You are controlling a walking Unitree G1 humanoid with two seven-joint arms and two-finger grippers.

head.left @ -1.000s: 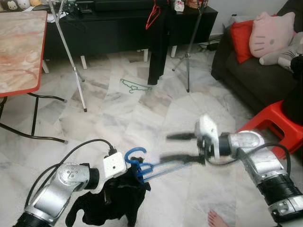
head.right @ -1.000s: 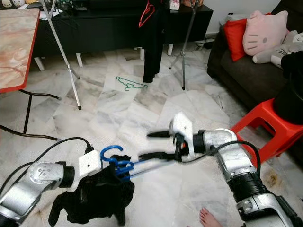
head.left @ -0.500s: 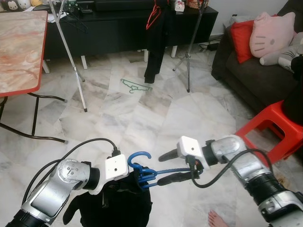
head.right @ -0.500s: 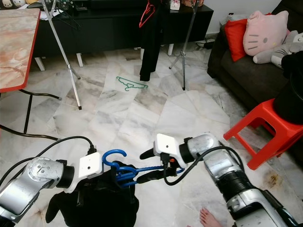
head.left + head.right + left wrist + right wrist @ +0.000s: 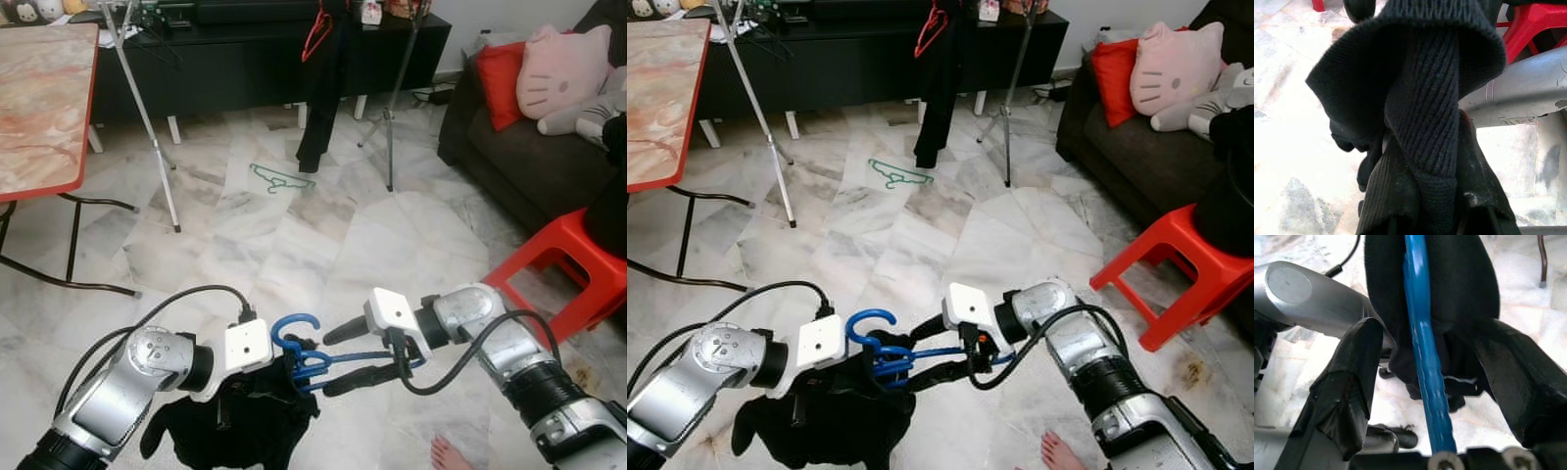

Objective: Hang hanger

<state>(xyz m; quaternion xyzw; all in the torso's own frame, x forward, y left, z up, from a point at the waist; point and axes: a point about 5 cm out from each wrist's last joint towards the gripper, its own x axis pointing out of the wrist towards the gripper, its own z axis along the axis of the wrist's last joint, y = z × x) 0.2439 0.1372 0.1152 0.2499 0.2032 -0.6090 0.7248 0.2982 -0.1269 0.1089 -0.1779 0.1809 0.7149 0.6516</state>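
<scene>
Currently, head views: left gripper (image 5: 279,364) holds the blue hanger (image 5: 312,354) and black garment (image 5: 245,421) high over the floor, apparently steadying it for a handover. Right gripper (image 5: 343,354) straddles the hanger's bar, fingers spread, not clamped. Left wrist view: knit fabric covers the fingers; their state cannot be told. Right wrist view: bar runs between parted fingers (image 5: 1347,387).

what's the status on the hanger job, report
Left gripper holding black garment on blue hanger. Right gripper open, fingers straddling the hanger's arm. Rack ahead across floor.
</scene>
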